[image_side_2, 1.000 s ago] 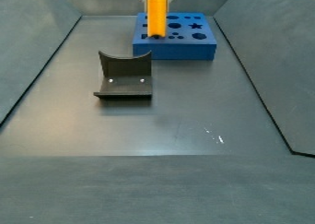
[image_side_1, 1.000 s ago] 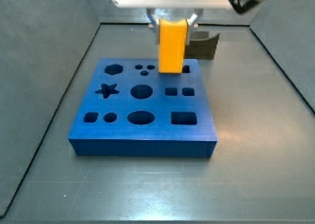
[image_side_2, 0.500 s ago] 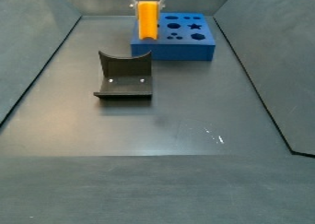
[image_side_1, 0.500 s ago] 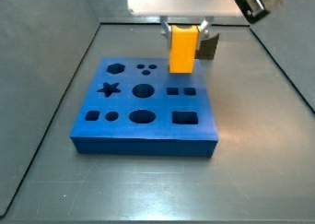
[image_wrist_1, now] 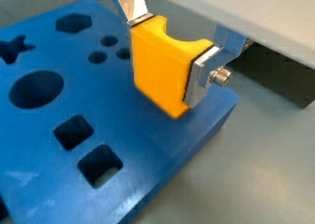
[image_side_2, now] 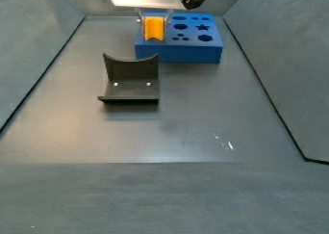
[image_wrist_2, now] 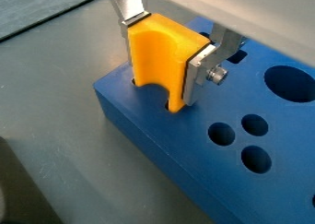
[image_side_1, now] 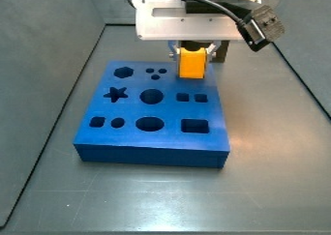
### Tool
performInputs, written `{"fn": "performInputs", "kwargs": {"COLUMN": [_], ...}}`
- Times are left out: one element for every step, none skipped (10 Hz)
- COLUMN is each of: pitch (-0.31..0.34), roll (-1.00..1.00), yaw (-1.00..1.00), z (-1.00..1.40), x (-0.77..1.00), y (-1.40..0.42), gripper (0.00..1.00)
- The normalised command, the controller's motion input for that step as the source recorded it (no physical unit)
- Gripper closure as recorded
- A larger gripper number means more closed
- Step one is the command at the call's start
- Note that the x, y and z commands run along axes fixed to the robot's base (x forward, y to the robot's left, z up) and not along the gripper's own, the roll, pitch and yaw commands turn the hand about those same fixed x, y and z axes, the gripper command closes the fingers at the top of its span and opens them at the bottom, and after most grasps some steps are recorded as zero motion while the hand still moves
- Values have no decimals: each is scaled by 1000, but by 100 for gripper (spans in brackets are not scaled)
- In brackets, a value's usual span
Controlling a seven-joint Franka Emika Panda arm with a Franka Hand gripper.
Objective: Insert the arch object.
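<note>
Gripper (image_wrist_1: 170, 43) is clamped on the arch object (image_wrist_1: 160, 66), which here is a bright orange block with a curved cut in it. You can see one silver finger (image_wrist_1: 131, 5) flat against one side and the other finger (image_wrist_1: 207, 65) on the opposite side, so the jaws are narrow and holding it, no gap.

In both wrist views the orange piece hangs straight down from the gripper (image_wrist_2: 167, 39). Its lower end is right at the top face of the blue board (image_wrist_2: 185, 168), close to a corner. It looks like the bottom of the arch object (image_wrist_2: 157, 53) is partly down in a hole there, but I can't tell how deep.

In a side view the gripper (image_side_1: 193, 53) sits low over the far edge of the board (image_side_1: 149, 154), and only a short bit of the orange piece (image_side_1: 192, 65) shows under it. The star hole (image_side_1: 115, 94) and the rest of the cutouts are off to the side and nearer the camera, all open.

In a side view from the opposite end, the gripper (image_side_2: 153, 19) and the arch object (image_side_2: 153, 29) are at the board's (image_side_2: 193, 53) near corner. The fixture (image_side_2: 129, 82) stands well apart from them on the grey floor (image_side_2: 193, 151).
</note>
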Motion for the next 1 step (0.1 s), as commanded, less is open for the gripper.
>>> {"fn": "performInputs", "kwargs": {"pitch": [0], "roll": [0], "yaw": [0], "z": [0], "x": [3], "y": [0], "gripper": [100]}}
